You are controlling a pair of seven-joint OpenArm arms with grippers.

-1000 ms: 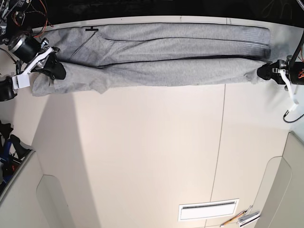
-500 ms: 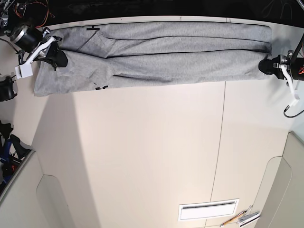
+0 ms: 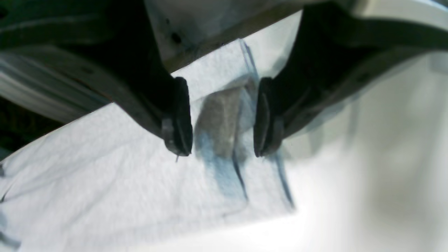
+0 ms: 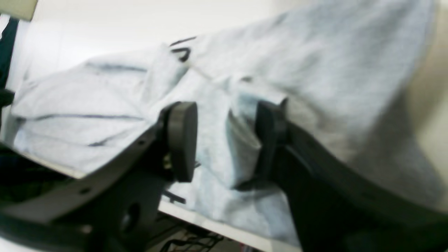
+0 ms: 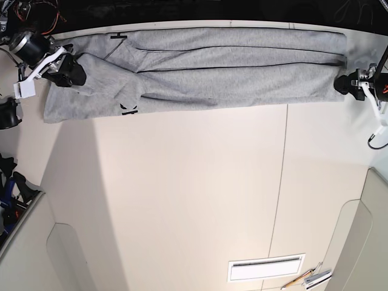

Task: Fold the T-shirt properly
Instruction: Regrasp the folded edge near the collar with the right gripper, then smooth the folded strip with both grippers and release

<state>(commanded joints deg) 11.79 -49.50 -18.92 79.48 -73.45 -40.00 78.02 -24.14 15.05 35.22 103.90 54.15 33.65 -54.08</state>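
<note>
The T-shirt [image 5: 218,76] was soft, matt heather-grey cloth; the desk [image 5: 194,194] looked smooth, faintly glossy cream; the hand pads [image 4: 182,140] were matt black plastic.

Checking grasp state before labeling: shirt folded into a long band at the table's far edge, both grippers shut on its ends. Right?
Not quite. The T-shirt does lie as a long band at the far edge, but both grippers are open. The left wrist view shows the left gripper with its jaws apart over the cloth; the right wrist view shows the same for the right gripper.
</note>
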